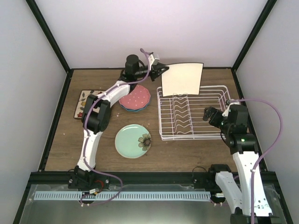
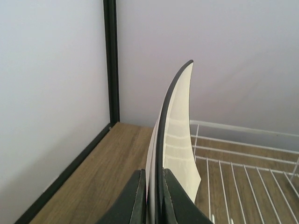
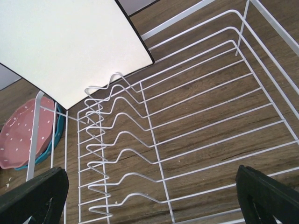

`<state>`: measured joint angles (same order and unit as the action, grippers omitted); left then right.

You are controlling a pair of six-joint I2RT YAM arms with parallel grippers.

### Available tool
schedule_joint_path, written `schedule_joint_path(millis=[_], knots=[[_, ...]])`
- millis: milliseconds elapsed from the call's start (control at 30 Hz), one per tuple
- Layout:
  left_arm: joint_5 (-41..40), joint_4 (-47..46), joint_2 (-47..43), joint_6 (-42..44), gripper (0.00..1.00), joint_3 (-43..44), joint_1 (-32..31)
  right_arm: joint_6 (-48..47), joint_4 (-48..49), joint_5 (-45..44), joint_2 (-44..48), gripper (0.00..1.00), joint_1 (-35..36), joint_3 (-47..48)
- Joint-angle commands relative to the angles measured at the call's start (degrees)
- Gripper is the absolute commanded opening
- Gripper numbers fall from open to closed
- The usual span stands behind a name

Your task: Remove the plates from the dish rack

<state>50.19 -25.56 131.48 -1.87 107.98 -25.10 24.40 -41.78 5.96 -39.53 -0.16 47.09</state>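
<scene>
My left pincer (image 1: 162, 70) pinches square cream plate (image 1: 183, 78) by its edge, plate upright, up above far edge of dish rack (image 1: 191, 136). My right pincer (image 1: 209, 114) wide, holding nothing, over rack's right side.

The left gripper (image 2: 154, 189) pinches a square cream plate (image 2: 180, 135) by its side edge, one dark finger (image 2: 135, 200) on each face. Seen edge-on, the plate stands upright, its dark rim curving up to the right. Behind it, the white wire dish rack (image 2: 243, 156) sits on the wooden table (image 2: 107, 172), near a black corner post (image 2: 111, 60)
</scene>
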Motion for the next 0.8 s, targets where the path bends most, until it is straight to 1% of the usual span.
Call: schedule_joint_path(millis=[0, 233, 333, 433, 533, 600, 700, 767], knots=[[3.43, -11.29, -9.73, -8.72, 0.04, 3.46, -0.64, 1.03, -0.67, 0.02, 1.31, 1.0, 0.43, 0.61], [1.02, -11.75, -13.22, -8.41, 0.04, 3.66, 0.36, 1.56, -0.11, 0.42, 1.89, 1.0, 0.43, -0.1], [-1.81, -11.08, -14.56, -7.9, 0.04, 3.77, 1.48, 1.54, 0.33, 0.62, 2.0, 1.0, 0.39, -0.47], [-6.1, -9.56, -15.76, -8.79, 0.04, 5.61, 3.94, 1.55, 0.92, 0.93, 2.0, 1.0, 0.43, -0.88], [-12.15, -8.3, -17.1, -13.93, 0.04, 8.84, 8.98, 1.43, 1.98, 1.47, 1.65, 1.0, 0.43, -1.49], [-16.3, -7.81, -18.86, -19.24, 0.04, 9.39, 13.28, 1.27, 3.0, 2.06, 1.11, 1.0, 0.43, -1.96], [-21.64, -7.09, -22.76, -28.19, 0.04, 5.13, 20.34, 0.98, 4.67, 3.2, -0.32, 1.0, 0.43, -2.42], [-25.3, -7.47, -27.19, -33.03, 0.04, -1.56, 24.73, 0.54, 5.83, 4.05, -1.62, 1.0, 0.43, -2.5]])
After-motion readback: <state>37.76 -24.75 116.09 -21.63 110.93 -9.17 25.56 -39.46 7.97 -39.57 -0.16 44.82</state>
